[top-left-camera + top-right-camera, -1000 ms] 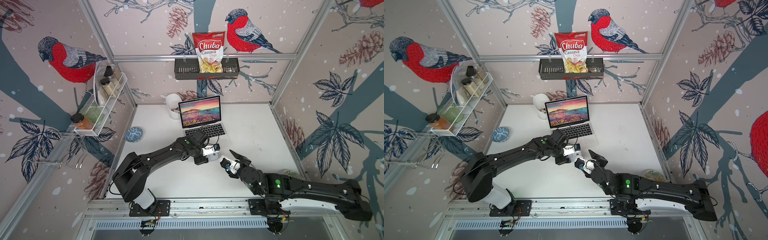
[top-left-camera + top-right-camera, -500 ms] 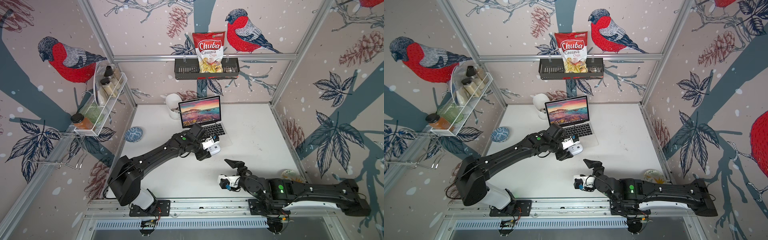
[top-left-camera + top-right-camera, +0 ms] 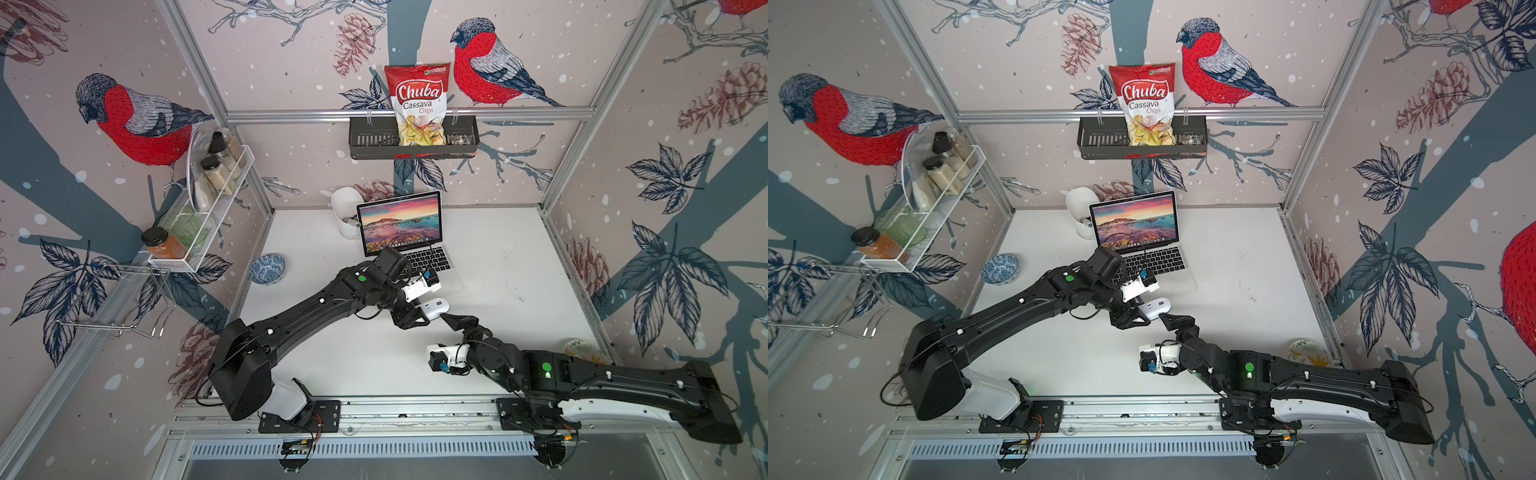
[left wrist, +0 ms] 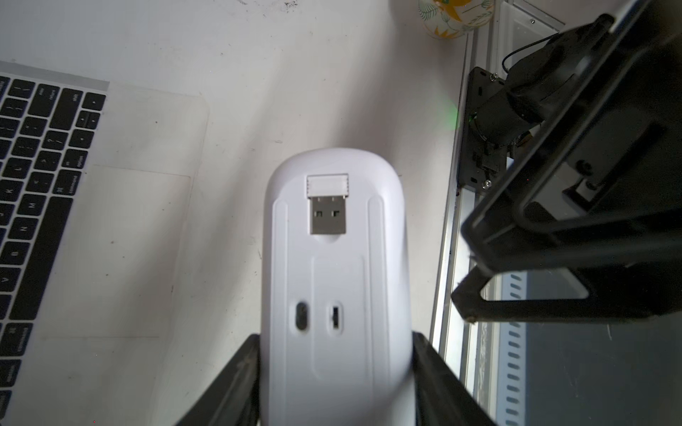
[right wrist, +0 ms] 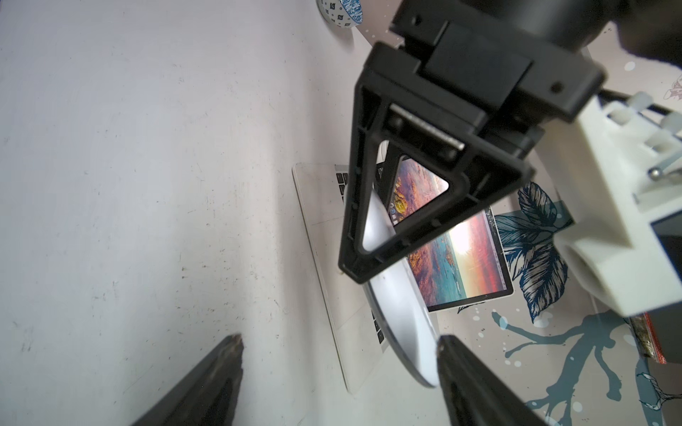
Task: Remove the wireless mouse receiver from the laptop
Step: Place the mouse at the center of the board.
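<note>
Matte-black arms (image 3: pixel 316 307) with green dots (image 3: pixel 362 278), white base shells (image 3: pixel 289 401), white wrist camera blocks (image 3: pixel 417 287) and triangular open-frame fingers (image 5: pixel 352 206).

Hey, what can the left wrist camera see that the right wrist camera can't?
Left wrist only: the white underside of the wireless mouse face-on, with the USB receiver lying in its recess. Right wrist only: the sunset screen and the blue bowl. Both: the mouse, the laptop base and the white table.
</note>
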